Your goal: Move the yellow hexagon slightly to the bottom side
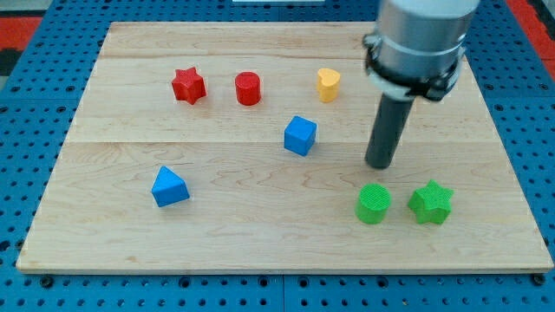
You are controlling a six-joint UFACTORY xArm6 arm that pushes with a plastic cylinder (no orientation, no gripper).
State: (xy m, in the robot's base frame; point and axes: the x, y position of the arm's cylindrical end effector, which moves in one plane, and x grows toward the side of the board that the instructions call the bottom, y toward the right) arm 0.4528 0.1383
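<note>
The only yellow block (328, 84) sits near the view's top, right of centre; its shape looks closer to a heart than a hexagon. My tip (380, 163) rests on the board below and to the right of it, well apart. The tip stands just above the green cylinder (374, 204) and up-left of the green star (431, 203). The blue cube (300, 135) lies to the tip's left.
A red star (188, 85) and a red cylinder (248, 88) sit near the view's top left of centre. A blue triangular block (168, 186) lies at lower left. The wooden board (113, 234) rests on a blue pegboard.
</note>
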